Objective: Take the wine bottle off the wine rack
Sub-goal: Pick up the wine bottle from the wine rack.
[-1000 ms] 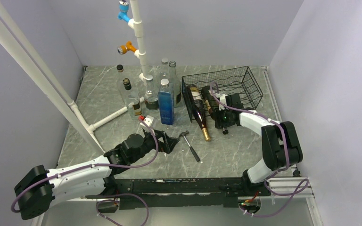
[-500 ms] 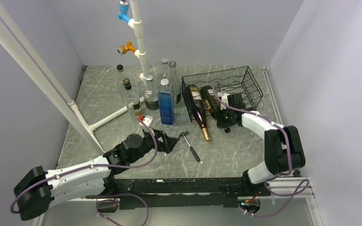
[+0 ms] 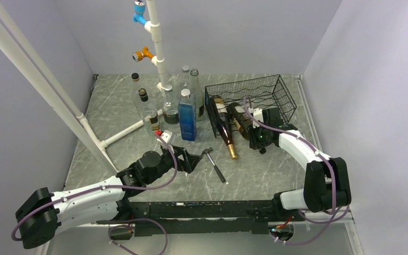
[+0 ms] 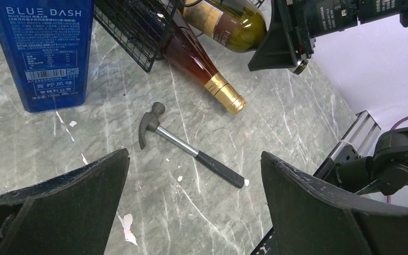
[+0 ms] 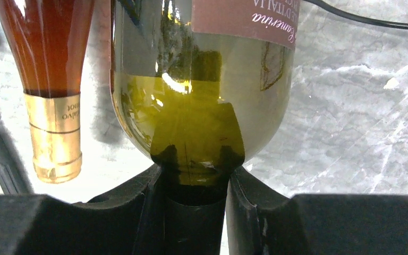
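Note:
The black wire wine rack [image 3: 268,93] stands at the back right, with two bottles lying in it, necks toward me. The green wine bottle [image 3: 238,116] has a maroon label; in the right wrist view its shoulder [image 5: 202,95] fills the frame. My right gripper [image 5: 195,178] is shut on its dark neck, just outside the rack's front [image 3: 258,139]. Left of it lies an amber bottle [image 5: 48,58] with a gold foil neck [image 3: 230,149]. My left gripper [image 4: 194,175] hangs open over the table by the hammer, holding nothing.
A small hammer [image 3: 214,164] lies on the marble table in front of the rack. A blue Blue Dash bottle [image 3: 186,114] and several clear glass bottles [image 3: 149,111] stand left of the rack around a white pipe frame [image 3: 156,48].
My right gripper's jaws have closed onto the green bottle's neck, and the right arm's elbow has swung to the right. The left arm has not moved.

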Action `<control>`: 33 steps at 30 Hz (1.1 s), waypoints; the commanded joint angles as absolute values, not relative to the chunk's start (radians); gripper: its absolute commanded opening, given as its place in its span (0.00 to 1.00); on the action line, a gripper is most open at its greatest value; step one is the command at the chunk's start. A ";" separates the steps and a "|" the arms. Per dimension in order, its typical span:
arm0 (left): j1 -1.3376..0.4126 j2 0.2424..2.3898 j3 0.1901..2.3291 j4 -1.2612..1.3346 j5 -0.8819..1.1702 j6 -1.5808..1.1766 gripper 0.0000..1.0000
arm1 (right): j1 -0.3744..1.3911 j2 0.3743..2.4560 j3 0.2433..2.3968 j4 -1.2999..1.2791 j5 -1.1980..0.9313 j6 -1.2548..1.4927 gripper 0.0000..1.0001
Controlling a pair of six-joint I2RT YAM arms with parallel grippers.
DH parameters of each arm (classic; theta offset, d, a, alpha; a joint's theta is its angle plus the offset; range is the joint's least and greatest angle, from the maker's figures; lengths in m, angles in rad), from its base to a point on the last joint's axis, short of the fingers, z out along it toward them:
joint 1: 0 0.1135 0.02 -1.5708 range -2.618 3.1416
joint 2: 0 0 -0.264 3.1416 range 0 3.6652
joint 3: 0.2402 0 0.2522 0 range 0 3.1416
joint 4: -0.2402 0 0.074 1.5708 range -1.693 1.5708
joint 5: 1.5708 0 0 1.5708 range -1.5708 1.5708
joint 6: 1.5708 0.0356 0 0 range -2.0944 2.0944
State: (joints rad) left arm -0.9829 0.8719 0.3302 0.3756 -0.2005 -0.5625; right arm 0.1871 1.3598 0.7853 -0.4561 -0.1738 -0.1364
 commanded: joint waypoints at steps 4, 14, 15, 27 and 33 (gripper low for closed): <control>-0.979 0.852 0.327 0.394 -0.203 -0.572 0.99 | 0.159 1.263 0.822 -0.437 -0.262 -0.235 0.00; -0.979 0.854 0.328 0.391 -0.203 -0.568 0.99 | 0.100 1.192 0.781 -0.490 -0.280 -0.330 0.00; -0.979 0.854 0.328 0.391 -0.204 -0.567 0.99 | 0.094 1.183 0.778 -0.496 -0.281 -0.342 0.00; -0.979 0.849 0.325 0.389 -0.205 -0.562 0.99 | 0.005 1.093 0.760 -0.609 -0.340 -0.498 0.00; -0.979 0.847 0.325 0.393 -0.198 -0.559 0.99 | -0.074 1.066 0.776 -0.701 -0.374 -0.614 0.00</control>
State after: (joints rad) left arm -0.9829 0.8608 0.3302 0.3748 -0.2001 -0.5621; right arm -0.0433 1.1229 0.7273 -0.7322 -0.2840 -0.4988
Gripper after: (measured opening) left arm 0.992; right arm 0.378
